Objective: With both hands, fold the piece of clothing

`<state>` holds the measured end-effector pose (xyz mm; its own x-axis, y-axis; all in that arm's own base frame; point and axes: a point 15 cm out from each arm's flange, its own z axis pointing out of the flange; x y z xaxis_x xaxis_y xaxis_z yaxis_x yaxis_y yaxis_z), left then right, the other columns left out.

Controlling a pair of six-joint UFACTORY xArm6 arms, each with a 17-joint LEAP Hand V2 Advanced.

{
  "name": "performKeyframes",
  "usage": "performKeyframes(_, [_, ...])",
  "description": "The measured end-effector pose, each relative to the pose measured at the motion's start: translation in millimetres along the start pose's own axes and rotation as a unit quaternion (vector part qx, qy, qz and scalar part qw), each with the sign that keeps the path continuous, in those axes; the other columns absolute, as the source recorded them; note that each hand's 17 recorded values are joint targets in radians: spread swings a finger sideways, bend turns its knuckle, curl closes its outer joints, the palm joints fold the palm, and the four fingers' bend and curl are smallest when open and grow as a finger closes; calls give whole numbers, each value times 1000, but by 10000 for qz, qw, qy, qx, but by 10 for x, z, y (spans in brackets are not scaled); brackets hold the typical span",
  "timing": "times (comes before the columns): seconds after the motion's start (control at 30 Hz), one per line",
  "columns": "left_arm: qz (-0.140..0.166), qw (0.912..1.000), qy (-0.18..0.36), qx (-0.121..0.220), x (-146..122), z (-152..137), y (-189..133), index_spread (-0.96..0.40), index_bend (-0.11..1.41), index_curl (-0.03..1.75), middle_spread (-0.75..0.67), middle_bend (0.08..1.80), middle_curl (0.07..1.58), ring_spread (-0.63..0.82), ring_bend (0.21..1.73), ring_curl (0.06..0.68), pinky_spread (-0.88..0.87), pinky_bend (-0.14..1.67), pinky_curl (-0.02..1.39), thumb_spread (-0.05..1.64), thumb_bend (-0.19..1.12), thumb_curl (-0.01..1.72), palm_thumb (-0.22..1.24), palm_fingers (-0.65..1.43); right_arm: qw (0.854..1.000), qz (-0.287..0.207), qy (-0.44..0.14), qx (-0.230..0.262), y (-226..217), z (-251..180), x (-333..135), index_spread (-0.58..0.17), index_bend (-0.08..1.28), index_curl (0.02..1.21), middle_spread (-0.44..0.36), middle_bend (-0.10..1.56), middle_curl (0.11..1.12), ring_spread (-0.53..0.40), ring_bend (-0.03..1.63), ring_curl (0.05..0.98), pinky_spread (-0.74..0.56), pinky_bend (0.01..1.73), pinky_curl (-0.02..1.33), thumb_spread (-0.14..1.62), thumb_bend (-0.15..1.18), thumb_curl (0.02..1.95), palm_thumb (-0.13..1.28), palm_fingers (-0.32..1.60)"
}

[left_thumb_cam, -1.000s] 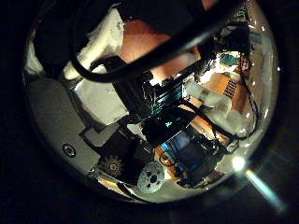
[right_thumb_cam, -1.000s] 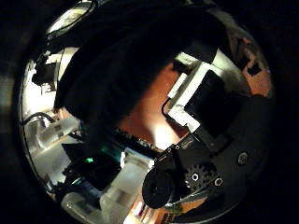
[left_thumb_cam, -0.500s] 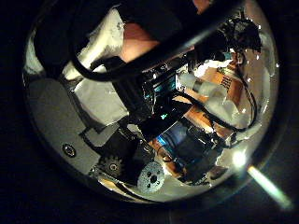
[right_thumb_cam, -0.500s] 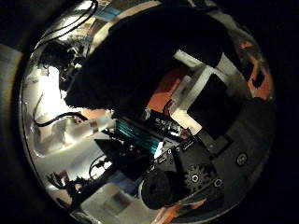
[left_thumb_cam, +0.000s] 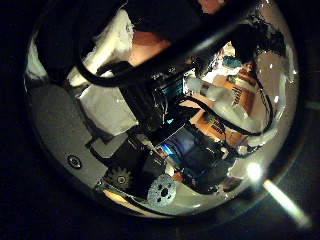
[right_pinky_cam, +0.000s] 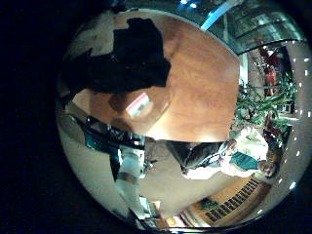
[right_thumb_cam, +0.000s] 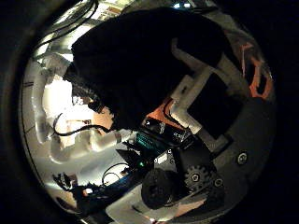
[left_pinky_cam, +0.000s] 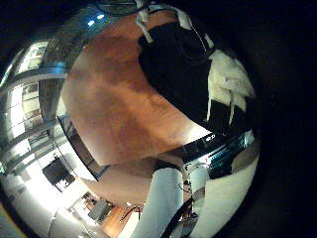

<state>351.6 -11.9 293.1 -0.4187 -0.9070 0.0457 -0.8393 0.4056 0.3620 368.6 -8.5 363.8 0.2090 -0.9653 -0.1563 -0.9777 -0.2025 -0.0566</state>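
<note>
A dark piece of clothing (left_pinky_cam: 178,64) lies bunched on the wooden table (left_pinky_cam: 109,109) in the left little finger side palm view, with my left hand's pale fingers (left_pinky_cam: 228,87) curled over its edge. In the left thumb side palm view the left hand's fingers (left_thumb_cam: 105,55) sit against dark cloth (left_thumb_cam: 165,12). In the right thumb side palm view the clothing (right_thumb_cam: 140,65) fills much of the picture, close to the palm, with the right hand's fingers (right_thumb_cam: 201,101) against it. The right little finger side palm view shows the clothing (right_pinky_cam: 127,57) over the table (right_pinky_cam: 200,78).
A small flat card (right_pinky_cam: 139,103) lies on the table beside the clothing. The other arm (left_thumb_cam: 235,100) shows in the left thumb side palm view. The table's edge (left_pinky_cam: 84,164) runs near the clothing, with the room floor beyond.
The right thumb side view has shifted, so the right hand moved. In the right thumb view the clothing now covers more and the table surface has nearly gone from sight.
</note>
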Motion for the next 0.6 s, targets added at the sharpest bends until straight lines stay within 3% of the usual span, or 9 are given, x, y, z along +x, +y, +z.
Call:
performKeyframes(0.27, [-241, 9996, 101, -48, -264, 7, -428, -723, 569, 1145, -492, 1017, 944, -406, 1343, 529, -646, 993, 776, 1313, -9, 409, 503, 1093, 9990, 371, -79, -242, -833, 185, 138, -318, 992, 967, -177, 1232, 868, -212, 1389, 711, -187, 1322, 801, 1277, -8, 535, 1025, 1061])
performKeyframes(0.6, [-627, 9967, 489, -177, -601, 292, -1175, -733, 541, 1153, -490, 1008, 944, -408, 1340, 529, -654, 971, 784, 1320, -10, 401, 510, 1081, 9943, 655, -117, -828, -1615, 912, 279, -323, 977, 984, -171, 1227, 873, -217, 1384, 726, -196, 1287, 858, 1283, -10, 543, 1013, 1039])
